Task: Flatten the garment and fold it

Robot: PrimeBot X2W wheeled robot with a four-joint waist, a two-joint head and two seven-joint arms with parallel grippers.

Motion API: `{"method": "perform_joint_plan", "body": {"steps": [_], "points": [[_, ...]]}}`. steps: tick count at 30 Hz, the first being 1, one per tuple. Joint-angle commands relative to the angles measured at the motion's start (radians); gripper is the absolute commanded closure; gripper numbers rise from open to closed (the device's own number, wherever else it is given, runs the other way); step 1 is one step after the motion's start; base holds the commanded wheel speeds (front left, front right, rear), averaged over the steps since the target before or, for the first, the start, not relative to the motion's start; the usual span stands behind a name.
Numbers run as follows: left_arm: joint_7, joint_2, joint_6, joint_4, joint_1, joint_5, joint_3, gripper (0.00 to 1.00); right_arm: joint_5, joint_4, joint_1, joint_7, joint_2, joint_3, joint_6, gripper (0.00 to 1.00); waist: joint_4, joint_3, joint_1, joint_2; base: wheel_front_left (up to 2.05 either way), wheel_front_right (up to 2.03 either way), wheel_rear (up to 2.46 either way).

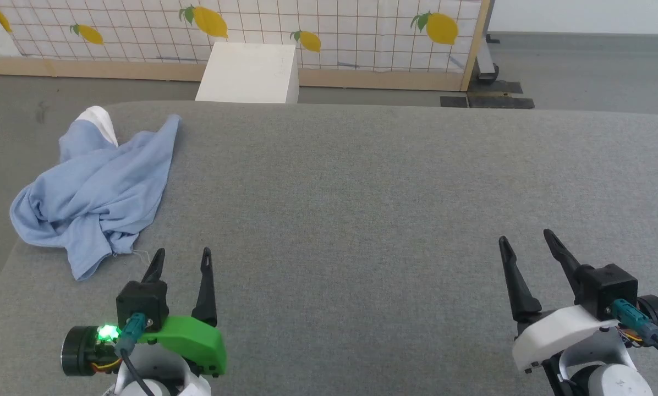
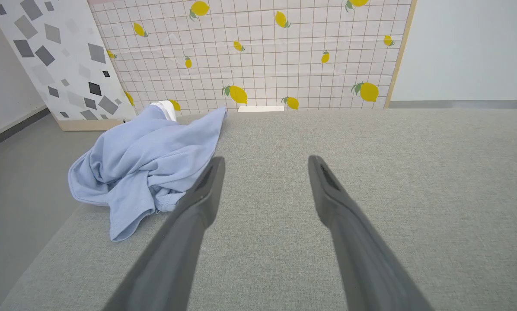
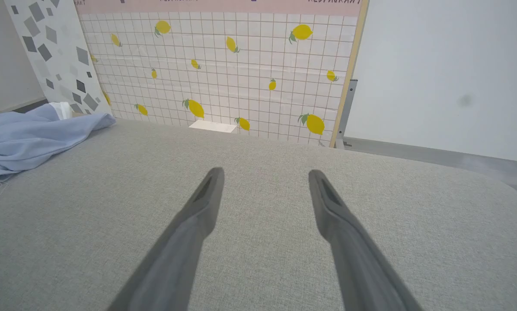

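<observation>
Both the left gripper [image 1: 184,251] and right gripper [image 1: 525,235] showed jaws wide and empty, while the soft, light, crumpled garment [image 1: 95,187] looked easiest to pinch at its near hem.

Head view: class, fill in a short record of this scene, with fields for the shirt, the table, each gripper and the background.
shirt: light blue, crumpled in a heap, not yet flattened
shirt position: far left part of the table, at its left edge
table: grey fabric top
left gripper: open, empty, near the shirt but not touching it
right gripper: open, empty, far from the shirt
background: white box on the floor, lemon-patterned panel behind it
</observation>
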Motion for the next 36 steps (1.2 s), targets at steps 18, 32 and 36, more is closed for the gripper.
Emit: {"method": "perform_joint_plan", "body": {"steps": [18,32,36], "points": [[-0.017,0.019,0.011,-0.002,-0.015,-0.015,-0.018,0.0,0.015,-0.001,-0.008,-0.014,0.002,0.0,-0.001,0.0,0.003,0.01,0.0,0.0,0.0,0.0,0.0],[-0.027,0.023,0.013,0.002,-0.024,-0.039,-0.034,0.0,0.005,-0.005,-0.005,-0.013,0.002,0.005,-0.001,0.0,0.013,0.015,0.0,0.0,0.0,0.0,0.0],[-0.026,0.025,0.014,0.005,-0.027,-0.044,-0.039,0.0,0.006,-0.005,-0.002,-0.013,0.002,0.003,-0.001,0.0,0.025,0.012,0.0,0.0,0.0,0.0,0.0]]}}
